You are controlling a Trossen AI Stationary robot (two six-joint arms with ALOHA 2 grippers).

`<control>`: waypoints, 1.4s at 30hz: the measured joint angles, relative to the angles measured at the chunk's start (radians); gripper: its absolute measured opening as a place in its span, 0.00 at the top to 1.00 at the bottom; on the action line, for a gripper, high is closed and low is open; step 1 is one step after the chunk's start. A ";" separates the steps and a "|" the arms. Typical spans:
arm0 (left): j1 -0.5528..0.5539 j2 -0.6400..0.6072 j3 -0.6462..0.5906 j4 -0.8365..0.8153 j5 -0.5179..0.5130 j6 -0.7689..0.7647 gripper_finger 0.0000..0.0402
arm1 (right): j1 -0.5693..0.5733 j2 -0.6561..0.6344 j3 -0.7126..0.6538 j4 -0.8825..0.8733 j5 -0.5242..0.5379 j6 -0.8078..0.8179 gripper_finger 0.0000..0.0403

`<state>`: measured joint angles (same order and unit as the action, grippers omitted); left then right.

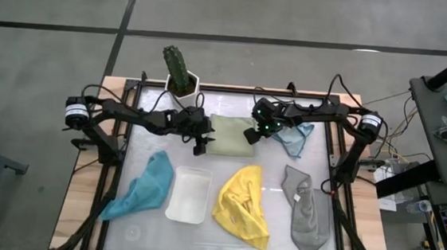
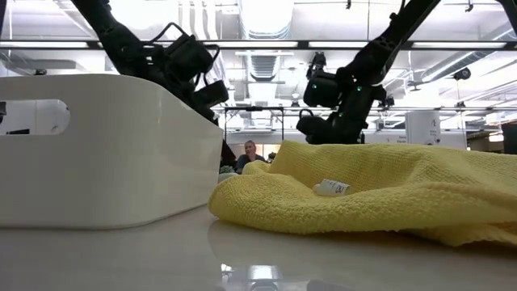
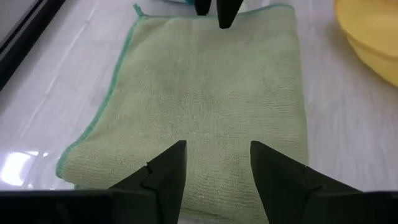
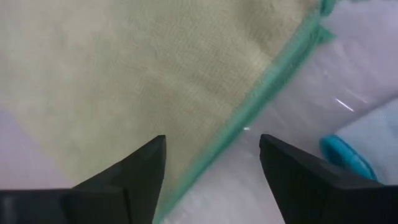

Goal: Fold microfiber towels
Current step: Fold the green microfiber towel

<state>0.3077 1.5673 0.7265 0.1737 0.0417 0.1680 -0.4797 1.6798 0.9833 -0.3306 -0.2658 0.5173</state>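
Observation:
A pale green towel (image 1: 231, 135) lies flat and folded at the table's far middle. My left gripper (image 1: 200, 145) is open over its left end (image 3: 186, 124). My right gripper (image 1: 252, 135) is open over its right end, above the green-hemmed edge (image 4: 261, 99). Neither has cloth between its fingers. A light blue towel (image 1: 294, 136) lies crumpled at the far right. The teal towel (image 1: 145, 187), yellow towel (image 1: 243, 206) and grey towel (image 1: 305, 219) lie crumpled along the near half.
A white tray (image 1: 188, 194) stands between the teal and yellow towels. A potted cactus (image 1: 181, 72) sits at the far edge, behind my left arm. Black frame rails (image 1: 122, 149) run along the table's sides. In the low view the tray (image 2: 97, 153) and yellow towel (image 2: 371, 186) fill the foreground.

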 joint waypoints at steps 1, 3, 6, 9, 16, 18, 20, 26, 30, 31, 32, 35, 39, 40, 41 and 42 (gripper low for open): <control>0.000 0.003 0.000 0.000 0.000 0.000 0.60 | 0.000 0.003 -0.001 0.016 -0.004 0.005 0.36; 0.000 0.012 0.000 0.001 -0.003 0.000 0.60 | 0.001 0.011 -0.002 0.046 -0.018 0.012 0.35; 0.000 0.018 0.000 0.001 -0.004 -0.001 0.60 | 0.001 0.025 0.000 0.095 -0.069 0.026 0.33; 0.000 0.018 0.000 0.001 -0.004 -0.002 0.60 | 0.002 0.037 0.002 0.138 -0.083 0.034 0.32; 0.000 0.018 0.000 0.001 -0.006 -0.003 0.60 | 0.002 0.037 -0.004 0.156 -0.080 0.009 0.38; 0.000 0.018 0.000 0.001 -0.006 -0.003 0.60 | 0.002 0.037 -0.009 0.169 -0.061 0.010 0.43; 0.000 0.018 0.000 0.001 -0.013 -0.003 0.60 | 0.002 0.037 -0.017 0.194 -0.048 0.015 0.51; 0.000 0.018 0.000 0.001 -0.025 -0.003 0.60 | 0.002 0.036 -0.043 0.281 -0.048 0.023 0.78; 0.001 0.018 0.000 -0.004 -0.025 -0.002 0.60 | 0.003 0.028 -0.045 0.287 -0.048 -0.004 0.95; 0.003 0.018 0.000 -0.005 -0.025 0.000 0.60 | 0.002 0.023 -0.045 0.284 -0.048 -0.009 0.95; 0.005 0.018 0.000 -0.005 -0.025 0.004 0.60 | -0.002 0.015 -0.045 0.277 -0.049 -0.013 0.96; 0.019 0.017 -0.001 -0.005 -0.025 0.005 0.60 | -0.021 -0.013 -0.034 0.208 -0.048 -0.045 0.96; 0.029 0.017 -0.003 0.003 -0.025 0.003 0.60 | -0.042 -0.044 0.022 0.042 -0.003 -0.108 0.96; 0.029 0.017 -0.003 0.009 -0.025 0.003 0.60 | -0.041 -0.046 0.042 -0.006 0.031 -0.128 0.96; 0.029 0.017 -0.003 0.014 -0.025 0.003 0.60 | -0.040 -0.046 0.067 -0.059 0.073 -0.150 0.96; 0.029 0.020 -0.003 0.026 -0.024 0.003 0.60 | -0.040 -0.045 0.093 -0.116 0.116 -0.170 0.96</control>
<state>0.3363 1.5868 0.7231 0.1998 0.0172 0.1715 -0.5194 1.6346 1.0761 -0.4465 -0.1501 0.3473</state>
